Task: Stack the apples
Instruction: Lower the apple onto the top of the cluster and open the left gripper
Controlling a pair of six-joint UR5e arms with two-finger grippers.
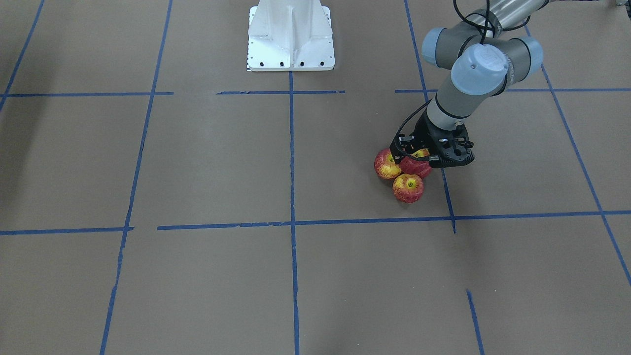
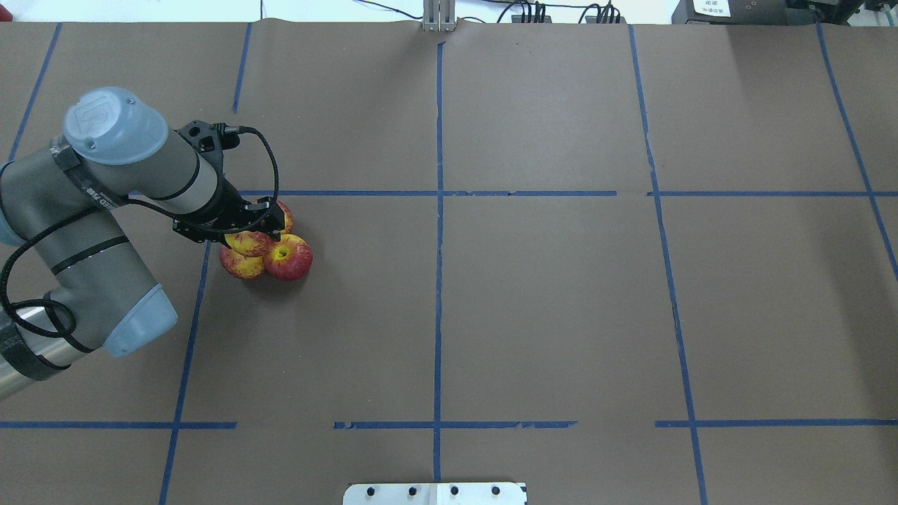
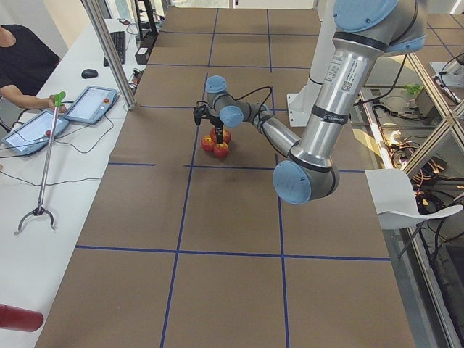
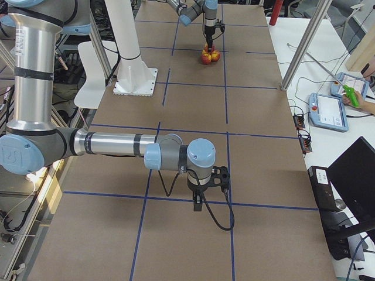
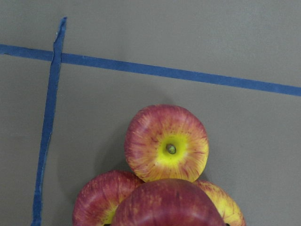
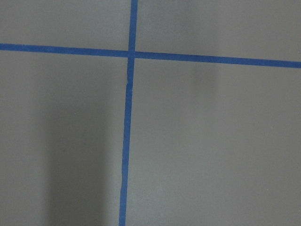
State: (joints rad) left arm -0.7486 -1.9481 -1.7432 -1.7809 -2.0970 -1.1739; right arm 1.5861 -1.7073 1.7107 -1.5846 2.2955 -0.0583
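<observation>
Your counter (image 2: 547, 315) is covered in brown paper ruled into large squares by blue tape (image 2: 438, 280), with the white robot pedestal (image 1: 291, 37) at its robot-side edge. On the operators' side stands a white side table (image 3: 43, 188) carrying two tablets (image 3: 90, 104), a mouse (image 3: 89, 73) and a long grabber stick (image 3: 45, 156). A person in black (image 3: 25, 61) is at it.

All four apples (image 2: 287, 257) sit together on the robot's left half of the counter, just beside a tape crossing (image 5: 56, 56). Three rest on the paper, touching one another in a tight triangle. The top apple (image 5: 167, 205) lies in the hollow between them. The apple farthest from the robot (image 1: 408, 188) stands upright, its stem dimple pointing straight up. The apple on the robot's right of the group (image 1: 387, 165) has its dimple upward too, leaning a little toward the pile. The top apple shows you mostly its red flank. In the overhead view a yellow patch on it faces the arm, so its stem axis looks tipped over.

The left hand (image 1: 414, 159) is down over the pile with its fingers on either side of the top apple; you cannot tell whether they press on it. The right hand (image 4: 199, 202) hangs low over the counter, well apart from the apples. It shows only in a side view, so you cannot tell how wide it stands.
</observation>
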